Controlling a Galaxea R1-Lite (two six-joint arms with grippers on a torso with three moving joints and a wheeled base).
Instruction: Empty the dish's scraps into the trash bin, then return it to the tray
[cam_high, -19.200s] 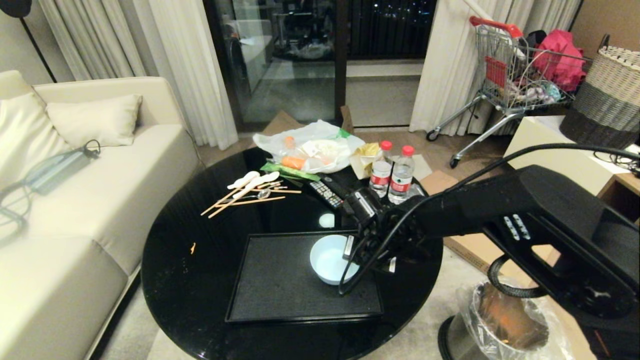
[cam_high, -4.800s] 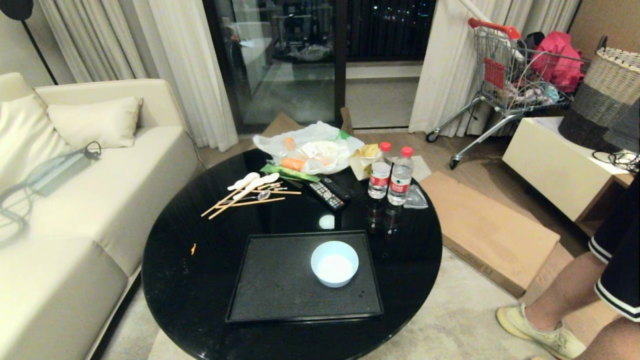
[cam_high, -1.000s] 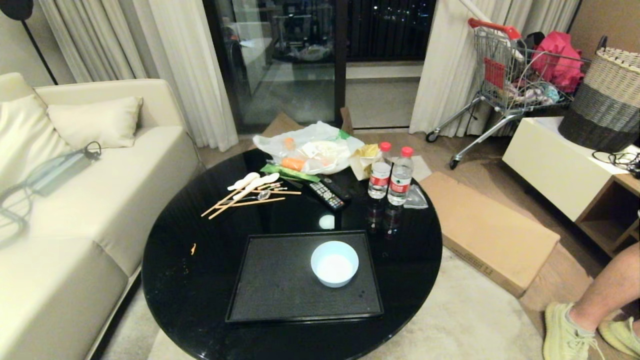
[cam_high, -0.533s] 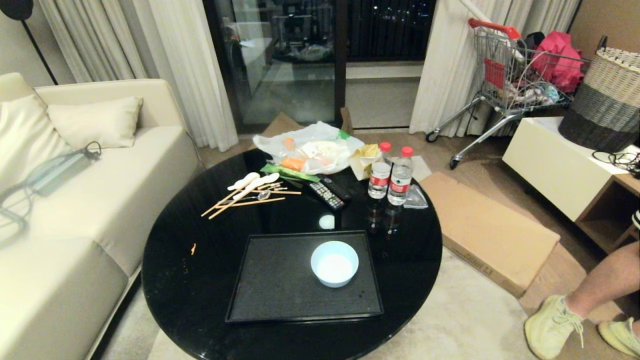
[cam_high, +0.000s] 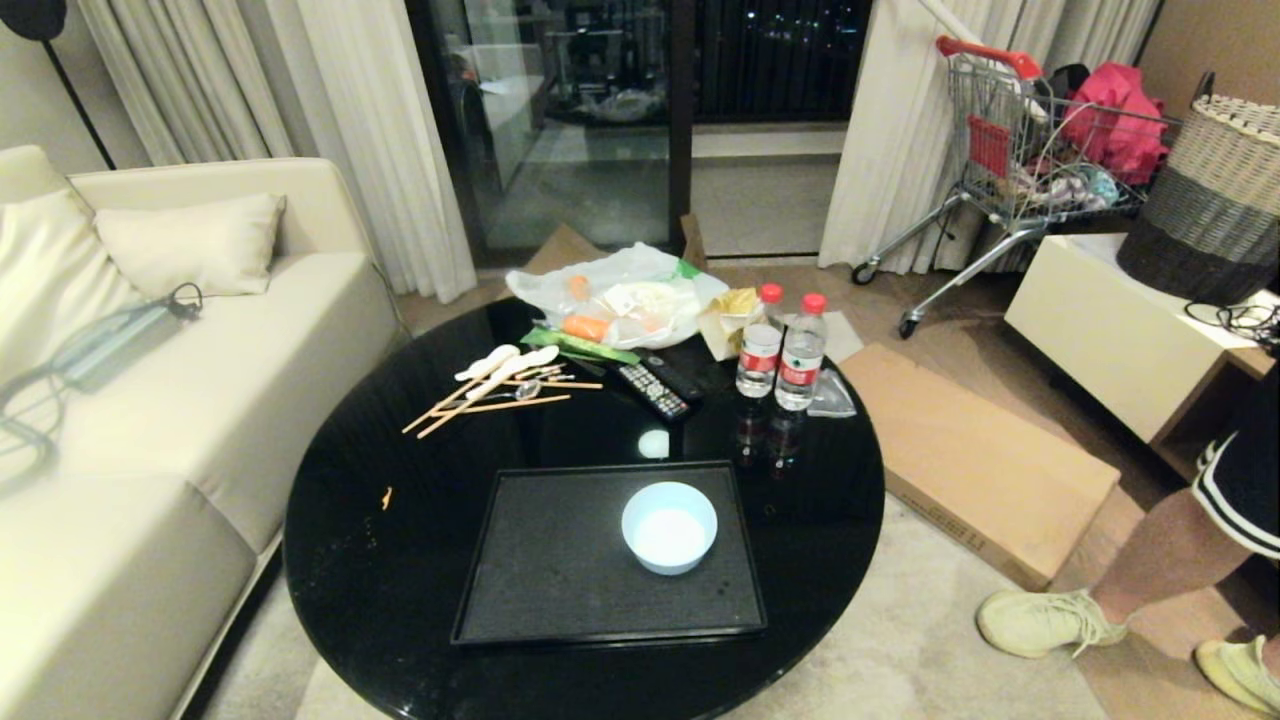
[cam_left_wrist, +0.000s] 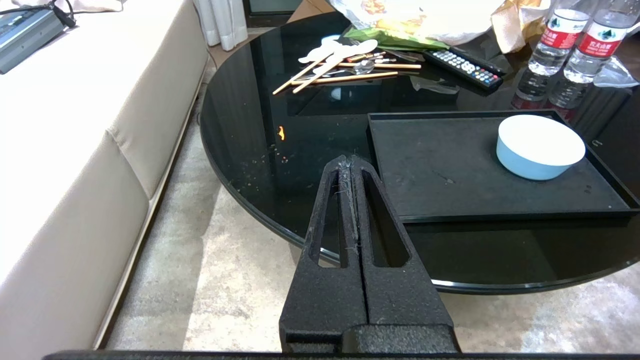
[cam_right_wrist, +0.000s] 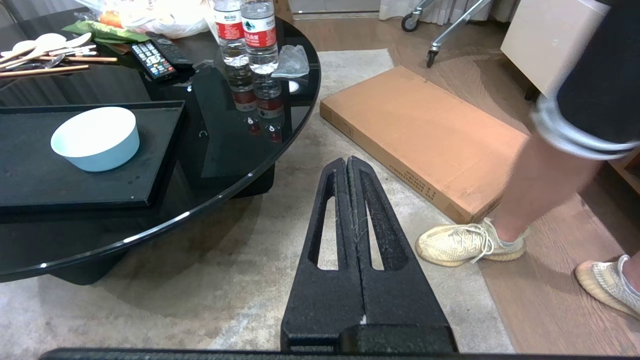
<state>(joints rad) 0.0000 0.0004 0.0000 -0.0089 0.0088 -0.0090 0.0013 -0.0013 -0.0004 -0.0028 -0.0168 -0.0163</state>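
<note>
The dish (cam_high: 669, 527) is a small round bowl, white inside with a pale blue outer wall, smooth and unmarked. It stands upright on the tray (cam_high: 560, 590), in the tray's right half toward the far edge, clear of the rim. Its interior appears empty; no scraps are visible in it.

The tray is a flat black rectangle with a matte textured floor and a low glossy rim. It rests on the near part of a glossy black round table (cam_high: 400, 560).

The left gripper (cam_left_wrist: 349, 161) hangs off the near-left edge of the table, fingers pressed together, holding nothing. The right gripper (cam_right_wrist: 347, 162) hangs over the carpet off the near-right edge of the table, fingers likewise closed and empty. Neither arm appears in the head view.

A person's legs and pale shoes (cam_high: 1040, 620) stand at the right, beside a flat cardboard box (cam_high: 975, 465) on the floor.
</note>
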